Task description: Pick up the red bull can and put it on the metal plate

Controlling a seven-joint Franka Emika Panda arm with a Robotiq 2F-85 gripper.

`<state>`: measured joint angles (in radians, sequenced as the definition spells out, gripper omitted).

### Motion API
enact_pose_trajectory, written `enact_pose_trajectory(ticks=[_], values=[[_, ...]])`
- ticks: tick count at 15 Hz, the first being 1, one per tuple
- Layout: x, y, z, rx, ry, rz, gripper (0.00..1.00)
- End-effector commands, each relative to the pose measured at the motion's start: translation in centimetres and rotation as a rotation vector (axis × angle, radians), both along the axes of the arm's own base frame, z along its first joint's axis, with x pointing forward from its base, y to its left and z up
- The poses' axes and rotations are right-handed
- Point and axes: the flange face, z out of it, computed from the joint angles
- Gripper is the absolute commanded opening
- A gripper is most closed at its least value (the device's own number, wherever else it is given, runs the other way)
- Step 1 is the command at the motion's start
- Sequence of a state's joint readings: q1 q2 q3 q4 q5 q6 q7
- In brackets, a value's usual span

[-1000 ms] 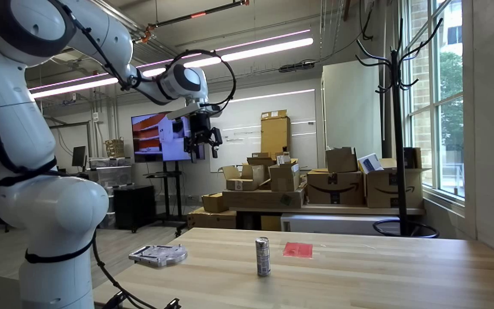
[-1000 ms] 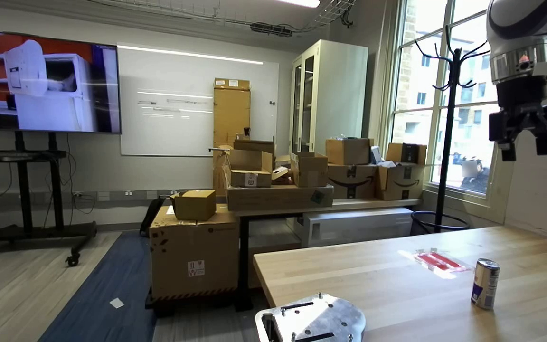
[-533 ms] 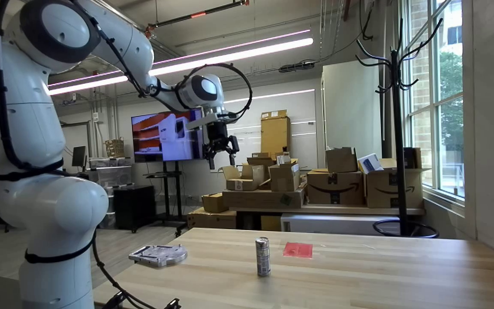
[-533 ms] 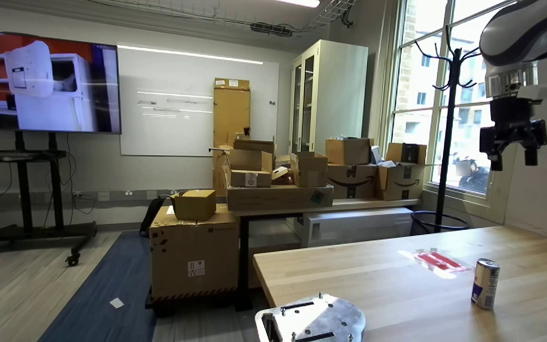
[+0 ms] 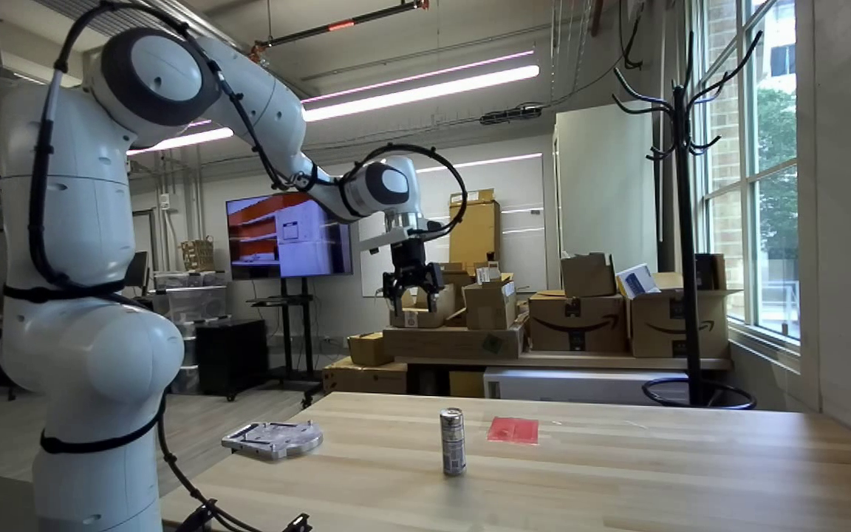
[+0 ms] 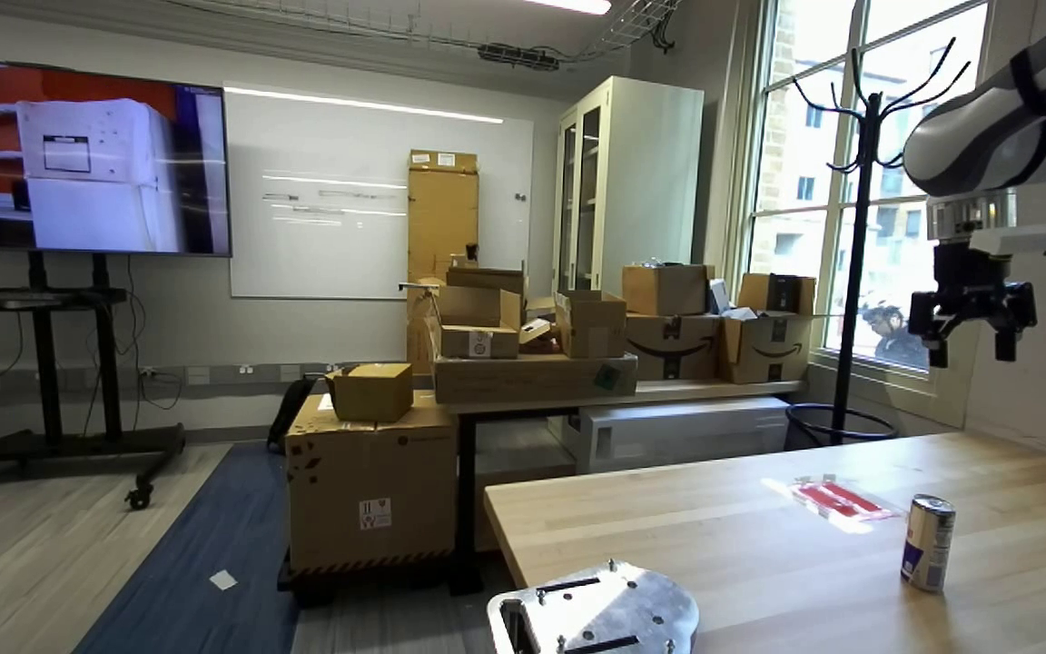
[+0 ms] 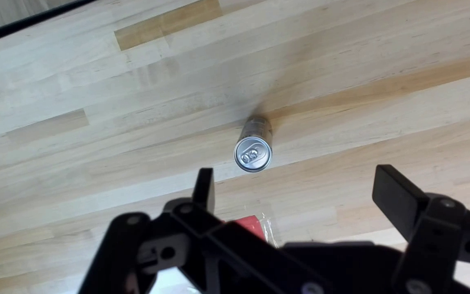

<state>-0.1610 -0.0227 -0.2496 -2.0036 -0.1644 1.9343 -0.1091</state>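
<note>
The red bull can (image 5: 453,442) stands upright on the wooden table, silver with a bluish part that shows in an exterior view (image 6: 928,543). In the wrist view its lid (image 7: 253,154) faces me, just beyond the fingertips and nearer the left finger. The metal plate (image 5: 273,439) lies flat at the table's edge near the robot base; its holes and slots show in an exterior view (image 6: 605,609), where it is cut off by the bottom edge. It is out of the wrist view. My gripper (image 5: 414,303) is open and empty, well above the table, also in the wrist view (image 7: 296,185).
A small flat red packet (image 5: 513,430) in clear plastic lies on the table near the can, partly hidden by a finger in the wrist view (image 7: 251,224). Cardboard boxes (image 5: 577,323) and a black coat stand (image 5: 684,222) are behind the table (image 5: 617,473).
The arm has swung out over the table and come down. The gripper moved right and down in an exterior view, staying open. The can and plate have not moved.
</note>
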Motion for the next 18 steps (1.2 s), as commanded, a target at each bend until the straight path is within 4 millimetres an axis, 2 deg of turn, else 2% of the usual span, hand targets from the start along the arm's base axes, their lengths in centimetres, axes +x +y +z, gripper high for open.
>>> enact_pose_trajectory(ticks=[1,5,11,14,18], values=[[2.3,-1.1,-3.1,0.021,-0.015,-0.017,1.00],[3.1,-2.6,-6.9,0.010,-0.006,-0.044,1.00],[2.3,-5.8,-11.7,0.027,0.029,-0.107,1.00],[2.2,-6.1,-13.8,0.058,0.034,-0.132,1.00],[2.7,-5.6,-15.8,0.087,0.031,-0.150,1.00]])
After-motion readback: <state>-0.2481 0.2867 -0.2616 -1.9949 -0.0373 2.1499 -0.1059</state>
